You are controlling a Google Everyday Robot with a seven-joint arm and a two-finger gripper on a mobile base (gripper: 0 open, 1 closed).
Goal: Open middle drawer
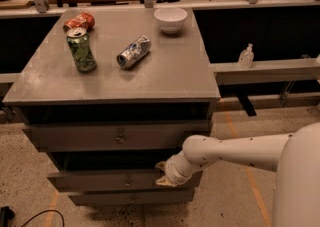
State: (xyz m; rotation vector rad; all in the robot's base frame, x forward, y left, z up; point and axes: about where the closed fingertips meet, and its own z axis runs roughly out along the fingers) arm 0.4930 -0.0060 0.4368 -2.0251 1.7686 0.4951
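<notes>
The grey cabinet (115, 88) has three drawers. The middle drawer (95, 180) is a wide shallow grey front with a small central knob (127, 182), and a dark gap shows above it. My gripper (162, 174) is at the end of the white arm (225, 151), which reaches in from the right. It sits against the right end of the middle drawer's front, well to the right of the knob. Its tips lie at the drawer's upper edge.
The top drawer (70, 137) and the bottom drawer (100, 199) flank the middle one. On the cabinet top are an upright green can (81, 49), a lying silver can (133, 51), a lying red can (79, 21) and a white bowl (170, 19). A dispenser bottle (245, 56) stands on the right ledge.
</notes>
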